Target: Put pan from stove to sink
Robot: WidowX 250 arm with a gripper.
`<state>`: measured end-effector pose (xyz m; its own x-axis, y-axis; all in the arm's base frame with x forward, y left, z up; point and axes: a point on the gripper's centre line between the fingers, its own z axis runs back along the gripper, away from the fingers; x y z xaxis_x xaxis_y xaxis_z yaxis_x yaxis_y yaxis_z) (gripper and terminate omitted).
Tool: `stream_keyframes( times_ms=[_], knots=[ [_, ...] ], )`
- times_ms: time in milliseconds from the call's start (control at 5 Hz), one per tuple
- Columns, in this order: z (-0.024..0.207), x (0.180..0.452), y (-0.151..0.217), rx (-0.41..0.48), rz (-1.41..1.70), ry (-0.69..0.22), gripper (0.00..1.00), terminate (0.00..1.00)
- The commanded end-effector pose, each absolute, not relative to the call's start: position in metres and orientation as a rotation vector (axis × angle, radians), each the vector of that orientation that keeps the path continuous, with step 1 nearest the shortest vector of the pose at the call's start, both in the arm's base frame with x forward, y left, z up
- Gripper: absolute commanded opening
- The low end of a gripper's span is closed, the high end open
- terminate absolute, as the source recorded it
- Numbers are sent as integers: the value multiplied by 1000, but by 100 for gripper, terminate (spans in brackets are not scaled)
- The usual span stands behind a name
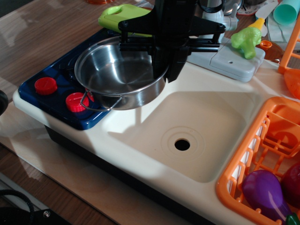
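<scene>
The pan (117, 72), a wide shiny steel pot with wire loop handles, hangs tilted in the air over the right edge of the dark blue stove (51, 101) and the left rim of the cream sink (211, 117). My black gripper (165, 65) is shut on the pan's far right rim, one finger inside and one outside. The near wire handle points toward the red knobs (77, 101). The sink's drain hole (182, 144) lies below and to the right of the pan.
A lime-green cutting board (123, 14) lies behind the stove. A grey faucet base (229, 58) with a green broccoli toy (245, 40) stands behind the sink. An orange dish rack (262, 159) with a purple eggplant (265, 194) sits at right.
</scene>
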<state>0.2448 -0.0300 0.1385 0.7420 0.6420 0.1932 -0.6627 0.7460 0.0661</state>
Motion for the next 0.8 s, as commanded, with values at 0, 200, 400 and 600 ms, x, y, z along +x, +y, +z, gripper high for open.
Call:
stream_keyframes(
  times_ms=[0, 200, 400, 600],
  knots=[
    [148, 262, -66, 161, 765, -240, 0, 0],
    [144, 270, -78, 146, 770, -261, 0, 0],
    [137, 272, -81, 133, 743, -303, 100, 0],
    [137, 272, -81, 133, 743, -303, 100, 100]
  ],
)
